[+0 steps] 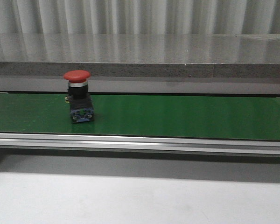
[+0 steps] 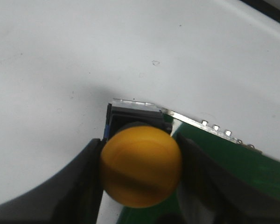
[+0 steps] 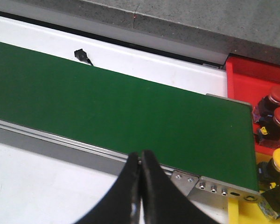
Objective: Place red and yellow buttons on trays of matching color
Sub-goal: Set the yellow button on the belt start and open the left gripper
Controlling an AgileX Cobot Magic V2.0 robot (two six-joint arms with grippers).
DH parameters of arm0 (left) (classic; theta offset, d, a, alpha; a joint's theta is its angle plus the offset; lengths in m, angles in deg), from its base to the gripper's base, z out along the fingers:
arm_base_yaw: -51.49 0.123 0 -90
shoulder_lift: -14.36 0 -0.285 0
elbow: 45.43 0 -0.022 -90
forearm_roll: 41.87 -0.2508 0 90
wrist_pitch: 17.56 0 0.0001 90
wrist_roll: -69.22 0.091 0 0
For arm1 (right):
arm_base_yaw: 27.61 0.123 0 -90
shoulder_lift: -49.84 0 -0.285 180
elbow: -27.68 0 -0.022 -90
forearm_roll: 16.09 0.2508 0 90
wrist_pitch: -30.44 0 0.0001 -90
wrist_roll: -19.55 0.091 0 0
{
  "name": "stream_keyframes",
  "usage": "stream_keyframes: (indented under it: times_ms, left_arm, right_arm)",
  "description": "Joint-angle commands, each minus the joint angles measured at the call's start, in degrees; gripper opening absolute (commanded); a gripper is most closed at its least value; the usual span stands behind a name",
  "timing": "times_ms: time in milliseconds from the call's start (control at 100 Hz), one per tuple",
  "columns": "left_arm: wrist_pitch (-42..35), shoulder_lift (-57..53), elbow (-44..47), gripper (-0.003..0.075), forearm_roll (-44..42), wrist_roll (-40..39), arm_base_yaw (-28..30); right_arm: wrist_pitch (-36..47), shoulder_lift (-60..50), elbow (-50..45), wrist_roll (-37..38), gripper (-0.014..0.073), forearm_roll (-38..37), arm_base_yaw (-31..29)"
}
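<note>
One red button (image 1: 77, 95) stands alone on the green belt (image 1: 177, 115).

The front view is evenly but dimly lit and slightly soft; pale vertical reflections are carried by the polished grey stone ledge (image 1: 177, 49); a dark shadow band is cast beneath the aluminium conveyor rail (image 1: 177, 142). In the left wrist view the round yellow push-button cap (image 2: 141, 169) is rendered blurred; the white tabletop (image 2: 84, 56) is brightly lit. The right wrist view is sharp; soft sheen is seen on the green conveyor belt (image 3: 130, 112).
</note>
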Motion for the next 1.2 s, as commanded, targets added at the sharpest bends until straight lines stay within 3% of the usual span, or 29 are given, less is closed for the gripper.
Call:
stream_keyframes:
  times_ms: [0,360,760,850,980,1020,1190]
  left_arm:
    - [-0.86,-6.37,0.41,0.0167,1.03,1.75,-1.56]
    - [-3.77,-14.39,14.30,0.0167,1.03,3.40,-6.58]
    - [-7.86,-14.42,22.43,0.0172,1.03,3.88,-6.75]
    - [-8.20,-14.42,22.43,0.0242,1.03,4.54,-6.75]
    - [-9.69,-14.42,22.43,0.0485,1.27,4.77,-6.84]
    - [-10.16,-14.42,22.43,0.0524,1.75,4.77,-6.84]
    - [-12.19,-16.35,22.43,0.0545,2.19,6.52,-8.92]
  right_arm:
    - [4.06,0.37,1.22,-0.36,-0.0066,0.16,0.05]
    - [4.06,0.37,1.22,-0.36,-0.0066,0.16,0.05]
    - [4.06,0.37,1.22,-0.36,-0.0066,0.16,0.05]
    - [4.06,0.37,1.22,-0.36,-0.0066,0.16,0.05]
    - [4.06,0.37,1.22,-0.36,-0.0066,0.16,0.05]
    - [4.06,0.37,1.22,-0.36,-0.0066,0.16,0.05]
    - [4.06,0.37,1.22,-0.36,-0.0066,0.16,0.05]
